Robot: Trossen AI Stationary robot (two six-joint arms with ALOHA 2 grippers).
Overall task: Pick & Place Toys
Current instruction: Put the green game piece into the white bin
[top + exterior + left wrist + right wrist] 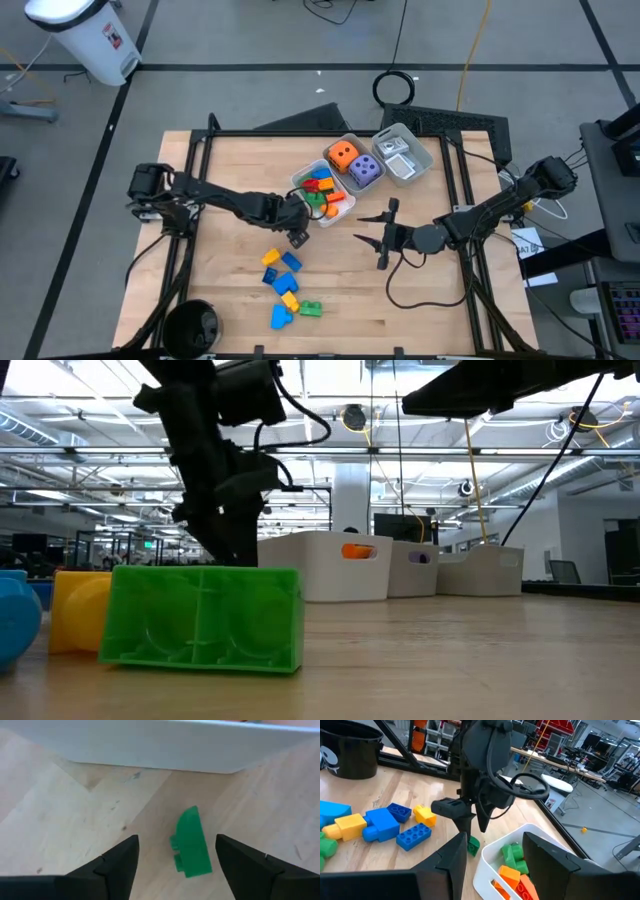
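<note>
A small green brick (pixel 192 842) lies on the wooden table just outside the white tray's wall (pixel 150 750); the right wrist view shows the green brick (pixel 473 845) beside that tray's corner. My left gripper (pixel 297 237) hangs over it, pointing steeply down, open, one finger on each side of the brick without touching it. The white tray (pixel 298 180) holds several red, orange, green and blue bricks. Several loose blue, yellow and green bricks (pixel 282 285) rest on the table nearer the front edge. My right gripper (pixel 362 228) waits level and open at mid-table, holding nothing.
An orange die (pixel 342 155) and a purple die (pixel 364 170) sit in a second tray behind the first. A grey tray (pixel 405 155) stands to their right. A black pot (pixel 190 325) stands at the front left corner. Bare wood lies between the right gripper and the front edge.
</note>
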